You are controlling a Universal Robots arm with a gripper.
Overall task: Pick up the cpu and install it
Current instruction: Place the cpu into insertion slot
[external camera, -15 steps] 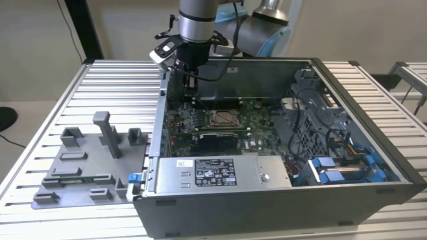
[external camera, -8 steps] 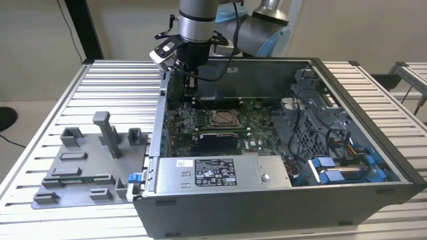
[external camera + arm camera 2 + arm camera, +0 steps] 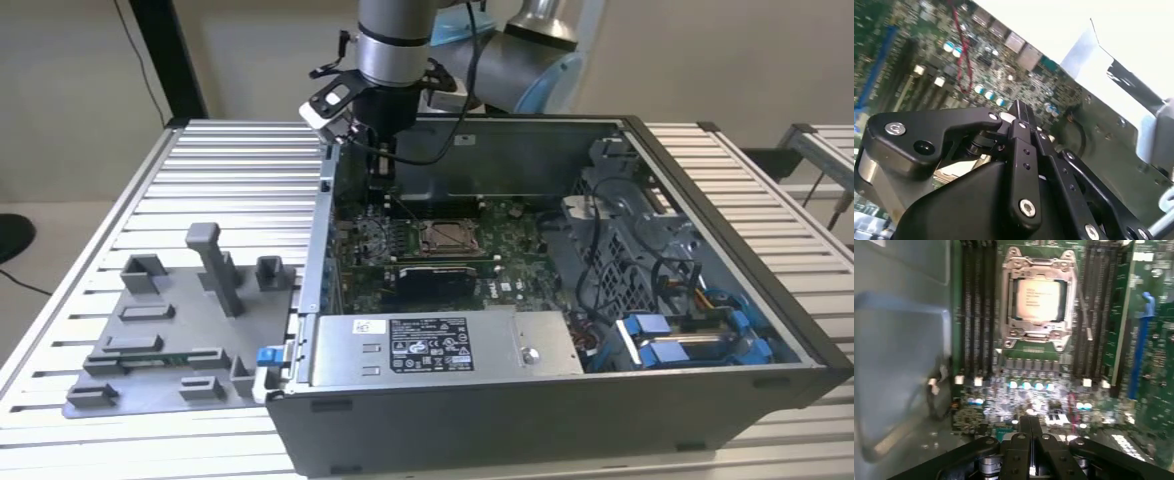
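Pale wall behind, slatted metal table (image 3: 200,170) underneath. Found an open case (image 3: 534,425) taking up the table's middle and the side toward the exterior view's right. Found a grey tray (image 3: 174,330) with upright blocks near the table's edge at that view's left, just beside the case.

Saw the arm (image 3: 394,40) hanging over the case's far corner on the tray side. Noted a silver power box (image 3: 441,345) along the case's near wall. Noted a green board (image 3: 514,232) flat on the case's floor beyond it.

Found the gripper (image 3: 1029,422) low inside the case, close to the tray-side wall and above the board's far edge. Saw its fingers (image 3: 1021,125) pressed together in both wrist views, with nothing pinched between them.

Found the cpu (image 3: 1038,299) seated in the socket (image 3: 1034,265) at the board's middle. Lay pale top up with the metal frame around it, between rows of dark slots, well apart from the gripper.
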